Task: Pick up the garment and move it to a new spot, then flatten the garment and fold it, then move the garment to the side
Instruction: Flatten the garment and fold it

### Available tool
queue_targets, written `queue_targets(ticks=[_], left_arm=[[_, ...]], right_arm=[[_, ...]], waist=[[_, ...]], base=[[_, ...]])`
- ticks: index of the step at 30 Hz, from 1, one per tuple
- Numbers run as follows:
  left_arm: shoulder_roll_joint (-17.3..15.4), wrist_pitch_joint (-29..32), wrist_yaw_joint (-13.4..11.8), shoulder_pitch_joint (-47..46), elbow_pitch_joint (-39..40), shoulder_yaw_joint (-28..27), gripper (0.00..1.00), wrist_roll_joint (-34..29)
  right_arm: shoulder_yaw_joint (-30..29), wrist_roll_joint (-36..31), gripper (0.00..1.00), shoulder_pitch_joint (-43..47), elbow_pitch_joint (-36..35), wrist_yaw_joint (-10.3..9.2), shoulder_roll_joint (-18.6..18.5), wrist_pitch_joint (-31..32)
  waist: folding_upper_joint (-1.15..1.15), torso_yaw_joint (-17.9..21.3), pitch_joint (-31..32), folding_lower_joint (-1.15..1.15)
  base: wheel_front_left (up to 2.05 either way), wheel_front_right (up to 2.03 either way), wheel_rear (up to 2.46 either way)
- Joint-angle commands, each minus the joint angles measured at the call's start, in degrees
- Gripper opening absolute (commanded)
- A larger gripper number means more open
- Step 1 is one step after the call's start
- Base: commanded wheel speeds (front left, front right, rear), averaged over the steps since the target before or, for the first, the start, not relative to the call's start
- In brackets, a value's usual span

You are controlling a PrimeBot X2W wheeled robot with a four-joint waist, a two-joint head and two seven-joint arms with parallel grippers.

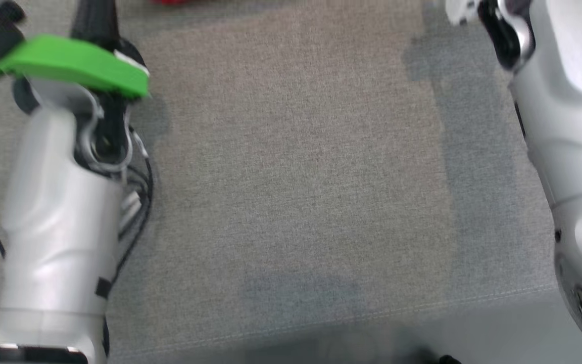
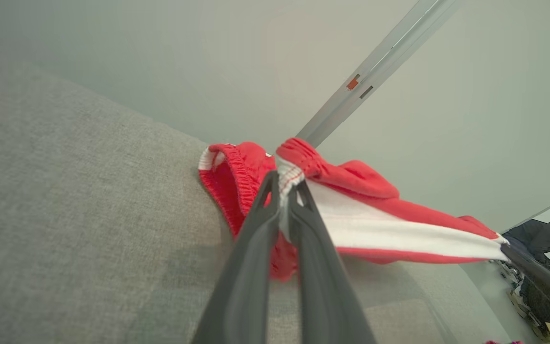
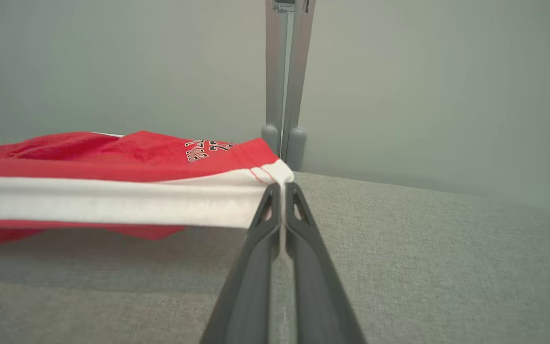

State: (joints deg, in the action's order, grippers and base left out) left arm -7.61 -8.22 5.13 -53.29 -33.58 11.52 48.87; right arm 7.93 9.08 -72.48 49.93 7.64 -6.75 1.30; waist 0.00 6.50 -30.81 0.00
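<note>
My left claw point(image 2: 284, 184) is pressed together on the gathered red waistband of the garment point(image 2: 375, 224). My right claw point(image 3: 282, 188) pinches the end of its white stripe. The garment stretches taut between them from left to right, over the far part of the grey fabric surface point(image 1: 296, 177). Red cloth sags below the stripe, and I cannot tell whether it touches the surface. My left forearm point(image 1: 53, 217) and right forearm point(image 1: 569, 131) reach away along either side.
</note>
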Motion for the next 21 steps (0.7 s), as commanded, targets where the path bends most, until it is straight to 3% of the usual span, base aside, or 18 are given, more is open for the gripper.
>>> queue_targets(ticks=[1, 9, 21], left_arm=[[-0.4, 0.2, -0.9, 3.0, 0.5, -0.1, 0.0, 0.3], [0.1, 3.9, -2.9, 15.8, 4.1, 6.1, 0.0, -2.9], [-2.9, 5.0, -8.0, 30.0, 10.2, 11.9, 0.0, -8.4]], right_arm=[[0.9, 1.8, 0.0, 2.9, -1.8, -0.29, -2.8, 2.5], [5.6, 11.1, 0.0, 20.7, -16.7, -0.28, -10.2, 16.3], [2.6, 15.4, 0.0, 43.1, -39.1, -0.27, -15.0, 34.1]], waist=[[0.0, -1.6, 4.7, 0.0], [0.0, -2.2, 13.2, 0.0], [0.0, -1.9, 21.8, 0.0]], base=[[0.0, 0.0, 0.0], [0.0, 0.0, 0.0], [0.0, 0.0, 0.0]])
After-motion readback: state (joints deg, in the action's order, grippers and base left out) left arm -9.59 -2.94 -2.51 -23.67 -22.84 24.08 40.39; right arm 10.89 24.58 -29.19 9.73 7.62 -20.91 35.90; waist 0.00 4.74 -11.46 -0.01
